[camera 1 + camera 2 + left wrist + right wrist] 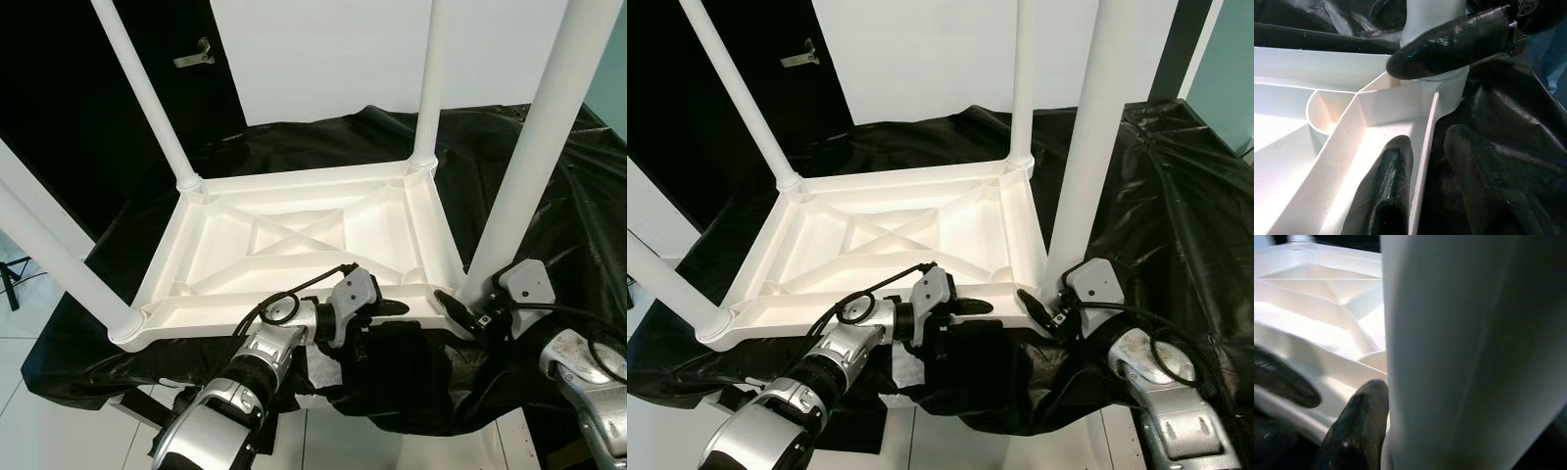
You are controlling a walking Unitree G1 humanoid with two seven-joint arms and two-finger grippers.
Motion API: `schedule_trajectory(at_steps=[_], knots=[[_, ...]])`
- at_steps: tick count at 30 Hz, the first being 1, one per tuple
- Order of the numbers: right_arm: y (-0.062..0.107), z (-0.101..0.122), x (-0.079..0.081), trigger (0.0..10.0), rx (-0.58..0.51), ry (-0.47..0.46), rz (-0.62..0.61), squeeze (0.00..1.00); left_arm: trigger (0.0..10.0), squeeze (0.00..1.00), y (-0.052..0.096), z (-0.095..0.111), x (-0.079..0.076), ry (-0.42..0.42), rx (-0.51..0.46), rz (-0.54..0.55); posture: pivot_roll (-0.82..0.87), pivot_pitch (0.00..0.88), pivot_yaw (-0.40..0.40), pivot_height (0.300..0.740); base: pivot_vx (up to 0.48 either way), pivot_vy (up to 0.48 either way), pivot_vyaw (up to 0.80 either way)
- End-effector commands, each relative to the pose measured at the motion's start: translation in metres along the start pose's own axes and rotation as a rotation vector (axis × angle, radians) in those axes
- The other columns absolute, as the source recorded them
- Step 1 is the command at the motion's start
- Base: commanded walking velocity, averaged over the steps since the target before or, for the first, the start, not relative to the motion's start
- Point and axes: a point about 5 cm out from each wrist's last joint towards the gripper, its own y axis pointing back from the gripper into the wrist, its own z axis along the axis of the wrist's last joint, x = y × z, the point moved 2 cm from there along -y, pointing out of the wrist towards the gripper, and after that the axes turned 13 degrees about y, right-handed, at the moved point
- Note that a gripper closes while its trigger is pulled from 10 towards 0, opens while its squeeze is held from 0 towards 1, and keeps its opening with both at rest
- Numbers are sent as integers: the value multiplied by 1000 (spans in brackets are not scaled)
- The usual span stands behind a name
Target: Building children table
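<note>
My black fingers (1386, 191) sit against the plain white table top (294, 245), its white legs (534, 147), and glossy black sheeting (549, 206).

Tbl (294, 240) upside-down on sheet (549, 196)

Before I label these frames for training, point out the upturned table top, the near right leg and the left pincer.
table top (294, 240): left eye view, ribbed underside
near right leg (534, 147): left eye view, mid-shaft
left pincer (392, 307): left eye view, at the near rim

left pincer (392, 309): reached forward, 2 fingers parted; right pincer (453, 305): angled inward, low
</note>
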Motion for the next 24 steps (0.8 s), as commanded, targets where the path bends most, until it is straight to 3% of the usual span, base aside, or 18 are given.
schedule_trajectory(at_steps=[1, 6, 13, 20, 21, 24], knots=[[-16, -13, 42, 0, 94, -61, 54, 0, 10000, 0, -5, -36, -18, 94, 152, -114, -200, 0, 100, 740, 0, 0, 0], [-23, -8, 46, 0, 93, -113, -3, 0, 10000, 0, -5, -36, -18, 93, 151, -115, -195, 0, 98, 740, 0, 0, 0], [-41, 1, 64, 0, 106, -269, -56, 0, 10000, 0, -6, -37, -19, 98, 144, -108, -185, 0, 91, 740, 0, 0, 0], [-48, 5, 61, 0, 99, -270, -62, 0, 10000, 0, -6, -37, -18, 98, 144, -106, -183, 0, 91, 740, 0, 0, 0], [-48, 5, 61, 10000, 103, -262, -71, 0, 10000, 0, -6, -36, -18, 97, 144, -106, -183, 0, 89, 740, 0, 0, 0], [-49, 5, 54, 10000, 104, -260, -135, 8, 10000, 0, -6, -36, -18, 97, 141, -105, -185, 0, 89, 740, 0, 0, 0]])
